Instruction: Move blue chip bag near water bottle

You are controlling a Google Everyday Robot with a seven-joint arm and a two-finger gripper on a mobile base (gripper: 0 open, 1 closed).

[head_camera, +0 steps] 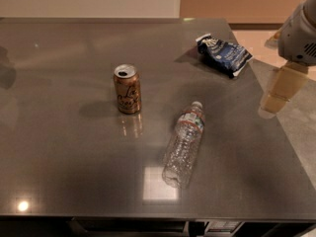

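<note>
We judge the blue chip bag (224, 55), crumpled at the far right of the desk (59, 147) and well apart from the water bottle (185, 144) lying nearer us, to be light, soft and slippery, best pinched across a raised fold. The end effector (276, 90) hangs beyond the desk's right edge; it is open. The desk is smooth, glossy grey, with pale wall behind

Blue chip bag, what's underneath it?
The blue chip bag lies directly on the grey table; whatever its foil covers is hidden. The gripper hangs right of it, by the table's right edge.
</note>
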